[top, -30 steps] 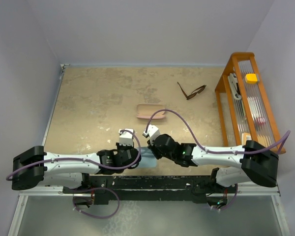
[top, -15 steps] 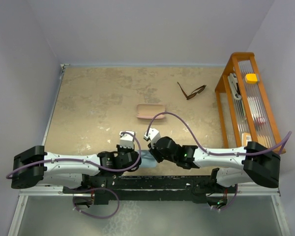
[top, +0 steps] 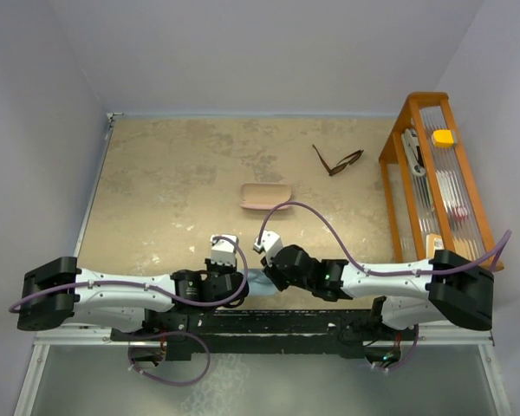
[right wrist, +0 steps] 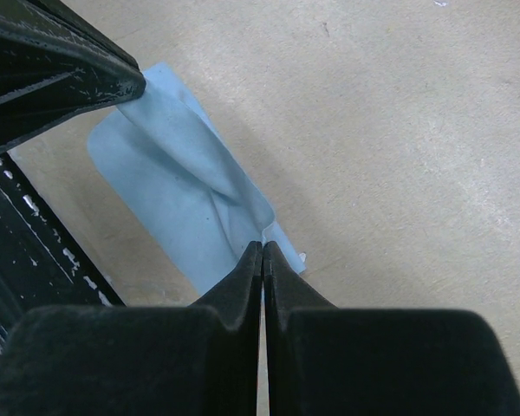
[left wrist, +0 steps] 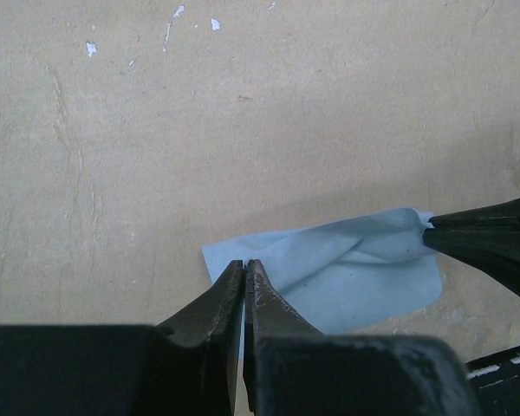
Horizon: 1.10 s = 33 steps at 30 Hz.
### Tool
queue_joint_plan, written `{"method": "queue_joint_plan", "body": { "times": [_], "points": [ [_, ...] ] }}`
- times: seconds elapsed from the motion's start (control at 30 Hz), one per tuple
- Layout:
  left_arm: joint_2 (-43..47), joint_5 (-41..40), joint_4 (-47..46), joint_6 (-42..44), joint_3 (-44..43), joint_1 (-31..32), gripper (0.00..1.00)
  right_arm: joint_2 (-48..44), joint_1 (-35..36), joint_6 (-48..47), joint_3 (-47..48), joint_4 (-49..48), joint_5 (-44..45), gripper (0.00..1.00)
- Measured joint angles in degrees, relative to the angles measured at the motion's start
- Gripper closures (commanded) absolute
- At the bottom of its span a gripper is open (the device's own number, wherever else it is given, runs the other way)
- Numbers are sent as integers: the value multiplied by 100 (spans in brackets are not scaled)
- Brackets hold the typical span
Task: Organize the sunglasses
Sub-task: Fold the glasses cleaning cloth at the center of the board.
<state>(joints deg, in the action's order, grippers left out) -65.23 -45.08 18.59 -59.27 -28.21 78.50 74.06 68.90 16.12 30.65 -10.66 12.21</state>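
While their jaws sit pinched tight, the left gripper (left wrist: pixel 244 264) and right gripper (right wrist: pixel 262 247) clamp opposite corners of the light blue cloth (left wrist: pixel 355 277), near the pink case (top: pixel 266 196).

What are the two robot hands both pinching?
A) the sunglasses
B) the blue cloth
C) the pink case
B: in the wrist views the left gripper and the right gripper are each shut on an opposite edge of the blue cloth, while the sunglasses and the pink case lie untouched farther away.
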Motion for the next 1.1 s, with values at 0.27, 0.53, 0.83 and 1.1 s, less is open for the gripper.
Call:
{"method": "queue_joint_plan", "body": {
  "times": [0.27,0.53,0.83,1.1],
  "points": [
    [0,-55,37,-42,0,92,100,-24,46,-4,-15,9,35,100],
    [0,-85,37,-42,0,109,100,-24,48,-31,-15,4,188,100],
    [83,-81,76,-129,46,173,100,-160,48,-24,-31,-4,17,100],
    [177,-57,208,-149,66,227,100,-203,52,22,-227,-17,-214,100]
  ]
}}
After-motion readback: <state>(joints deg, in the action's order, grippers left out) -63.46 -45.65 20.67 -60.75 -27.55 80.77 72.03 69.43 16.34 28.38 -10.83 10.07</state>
